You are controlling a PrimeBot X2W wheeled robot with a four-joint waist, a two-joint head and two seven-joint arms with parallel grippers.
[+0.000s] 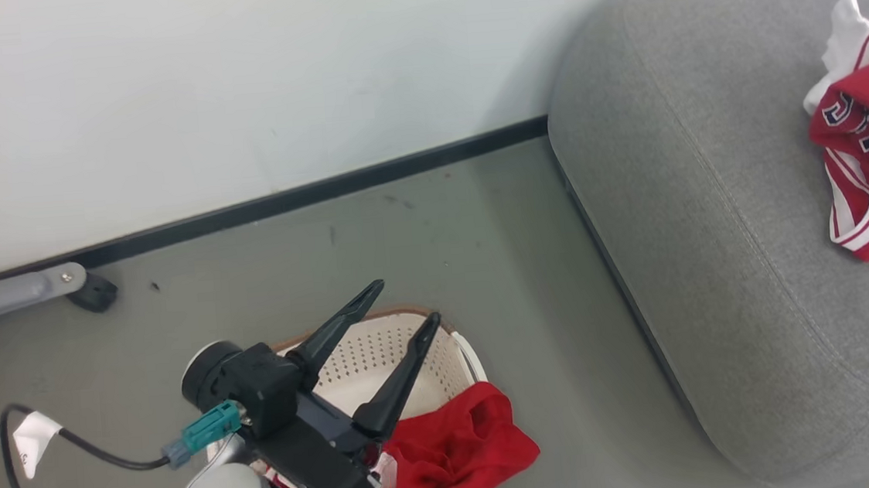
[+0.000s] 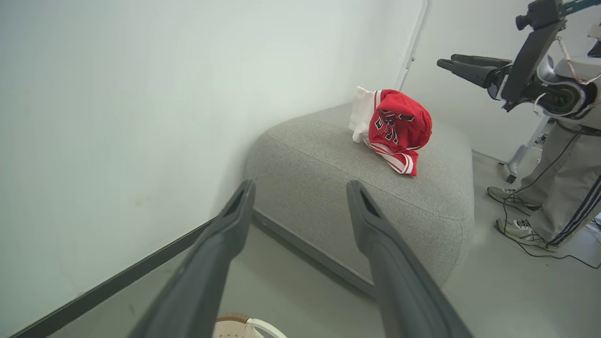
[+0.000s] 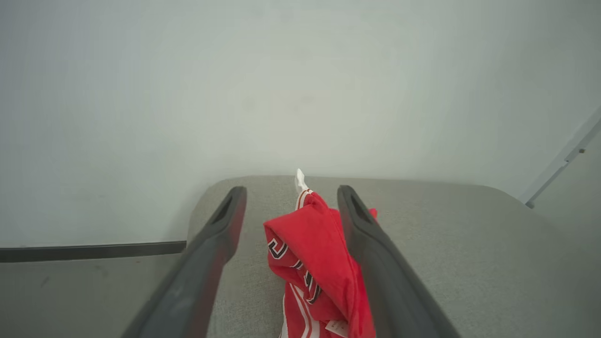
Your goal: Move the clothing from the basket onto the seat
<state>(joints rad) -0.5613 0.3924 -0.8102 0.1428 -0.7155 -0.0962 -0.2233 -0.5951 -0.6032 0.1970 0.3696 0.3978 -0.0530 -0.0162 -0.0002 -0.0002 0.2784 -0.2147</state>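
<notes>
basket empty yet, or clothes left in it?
Not empty. A red garment lies in the basket, draped over its rim. The open left gripper hangs above it, holding nothing.

Left pincer [image 1: 408,302] and right pincer [image 3: 290,193] gape, right seemingly level.
</notes>
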